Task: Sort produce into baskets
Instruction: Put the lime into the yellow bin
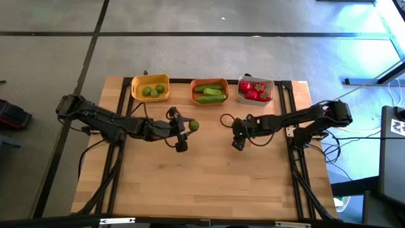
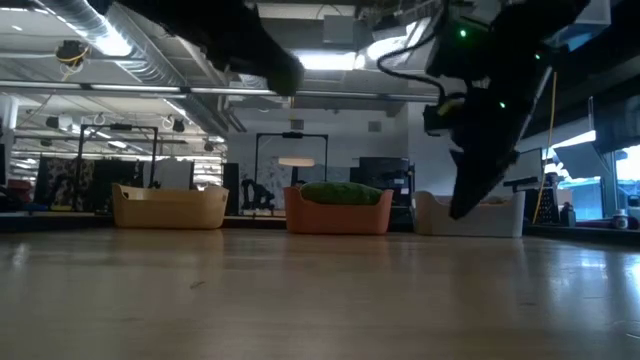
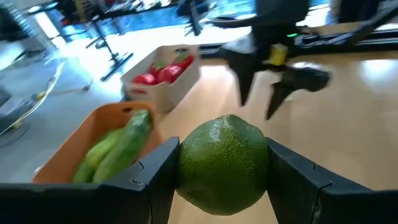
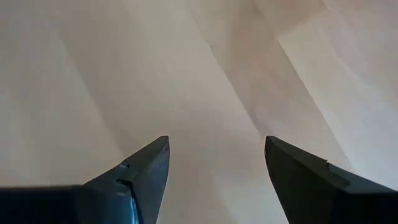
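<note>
In left gripper (image 3: 222, 174): one lime (image 3: 222, 163)

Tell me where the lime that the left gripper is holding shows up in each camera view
High view: the lime sits mid-table below the orange basket, in the left gripper.
Low view: dark green at the left gripper's tip, near the top, left of centre.
Left wrist view: lime fills the lower centre, between the fingers.
Right wrist view: not in it.
Shared landmark: the orange basket, also in the low view.

A pale wooden table (image 1: 209, 177) is being carried by a grey floor (image 1: 190, 57) crossed by dark seams; silver ducts (image 2: 130, 45) are being lit by ceiling lights (image 2: 330, 62).
</note>
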Controlling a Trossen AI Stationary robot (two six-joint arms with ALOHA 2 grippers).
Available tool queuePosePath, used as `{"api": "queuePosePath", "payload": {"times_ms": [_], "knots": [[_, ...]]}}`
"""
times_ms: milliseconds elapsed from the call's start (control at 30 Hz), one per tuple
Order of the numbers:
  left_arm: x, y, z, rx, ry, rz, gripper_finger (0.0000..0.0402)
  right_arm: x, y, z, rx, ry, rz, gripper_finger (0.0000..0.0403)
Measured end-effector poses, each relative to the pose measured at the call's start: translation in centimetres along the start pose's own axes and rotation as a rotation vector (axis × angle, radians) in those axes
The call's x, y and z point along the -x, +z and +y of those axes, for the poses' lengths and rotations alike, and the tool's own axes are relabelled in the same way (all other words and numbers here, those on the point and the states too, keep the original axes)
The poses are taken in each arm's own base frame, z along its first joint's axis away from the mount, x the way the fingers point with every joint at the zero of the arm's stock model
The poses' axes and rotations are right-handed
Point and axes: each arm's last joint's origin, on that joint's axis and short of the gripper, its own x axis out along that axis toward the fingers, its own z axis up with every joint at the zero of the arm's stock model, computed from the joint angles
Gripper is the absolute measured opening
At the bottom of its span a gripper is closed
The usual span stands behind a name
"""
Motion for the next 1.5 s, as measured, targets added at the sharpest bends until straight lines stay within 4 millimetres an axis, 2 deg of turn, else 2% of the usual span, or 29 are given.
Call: {"api": "queuePosePath", "payload": {"times_ms": [167, 333, 467, 633, 900, 1133, 1333, 1500], "knots": [[-0.8, -0.8, 1.8, 0.027, 0.131, 0.076, 0.0201, -1.0, -0.9, -0.4, 0.005, -0.061, 0.006, 0.0253], [-1.5, -1.7, 4.1, 0.085, 0.325, 0.152, 0.0201, -1.7, -1.0, -0.3, -0.003, -0.047, -0.027, 0.0253], [-1.8, -2.5, 6.2, 0.095, 0.514, 0.21, 0.0201, -2.2, -1.1, -0.2, -0.002, -0.034, -0.048, 0.0253], [-2.4, -3.3, 9.1, 0.145, 0.629, 0.268, 0.0201, -2.5, -1.5, -0.4, -0.004, -0.028, -0.059, 0.0253], [-2.1, -3.7, 13.7, 0.22, 0.775, 0.297, 0.0202, -2.5, -1.5, -0.4, -0.004, -0.028, -0.06, 0.0253], [-1.9, -4.8, 18.1, 0.306, 0.868, 0.343, 0.0202, -2.4, -1.2, -0.2, -0.011, -0.015, -0.088, 0.0253], [-1.5, -6.4, 21.5, 0.428, 0.888, 0.386, 0.0202, -2.4, -1.0, -0.1, -0.012, -0.006, -0.106, 0.0253], [-1.2, -8.4, 23.7, 0.558, 0.893, 0.456, 0.0202, -2.4, -1.0, -0.1, -0.011, -0.007, -0.107, 0.0253]]}}
